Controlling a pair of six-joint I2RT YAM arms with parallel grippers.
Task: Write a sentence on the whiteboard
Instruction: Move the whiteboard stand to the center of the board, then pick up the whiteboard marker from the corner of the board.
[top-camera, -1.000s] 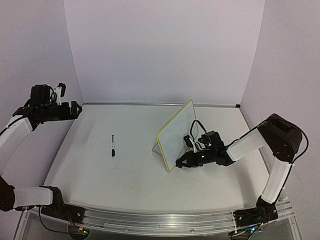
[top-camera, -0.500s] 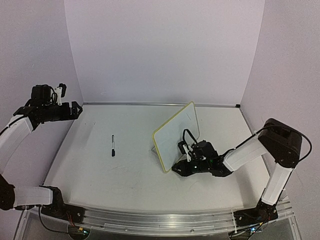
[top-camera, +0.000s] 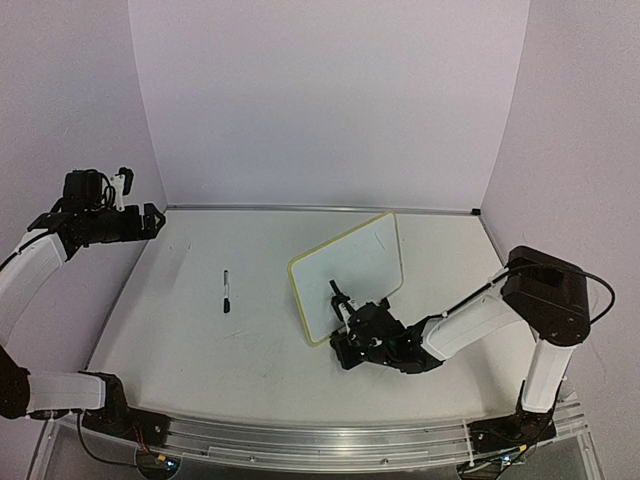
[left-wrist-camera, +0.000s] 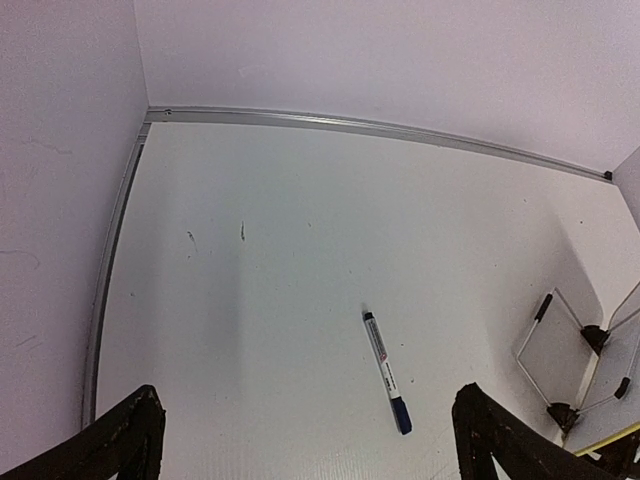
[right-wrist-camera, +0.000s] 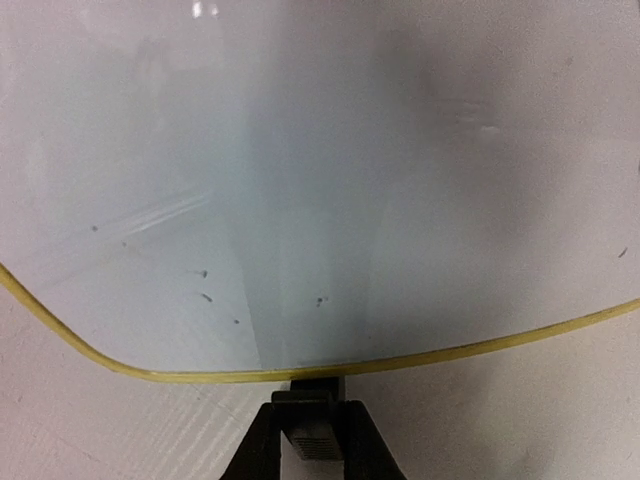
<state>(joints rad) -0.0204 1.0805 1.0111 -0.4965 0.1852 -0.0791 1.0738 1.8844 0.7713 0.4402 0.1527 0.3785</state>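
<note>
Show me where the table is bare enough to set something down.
Bare: left of the pen to the table's left edge; the far strip behind pen and whiteboard; the near-left front. Crowded: near right, where the right gripper meets the whiteboard.

Top camera overlooks table (top-camera: 200, 340); right wrist hugs whiteboard (right-wrist-camera: 300, 150).

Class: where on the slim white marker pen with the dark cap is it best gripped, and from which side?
Grip the slim white marker pen mid-barrel, straight down from above, with the open left pincer spanning its narrow width. It lies flat on the white table, nothing beside it, so only its top and long sides are free.
</note>
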